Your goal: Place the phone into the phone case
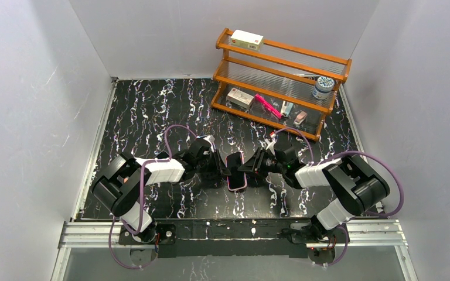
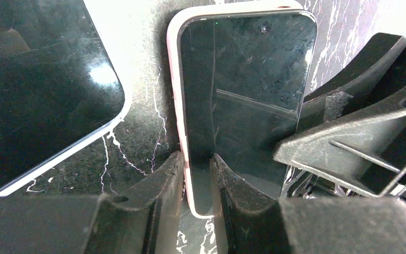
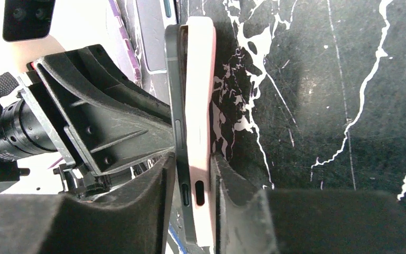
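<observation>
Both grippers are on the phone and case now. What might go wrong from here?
1. In the right wrist view the phone looks proud of the pink case; releasing now may leave it unseated.
2. The left gripper and right gripper pinch it from opposite sides, close together; uneven pulling could twist the phone out or make the grippers collide.

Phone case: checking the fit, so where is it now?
Top view: mid-table, the phone case is pinched from both sides by the left gripper and the right gripper, with the phone pressed against it.
</observation>
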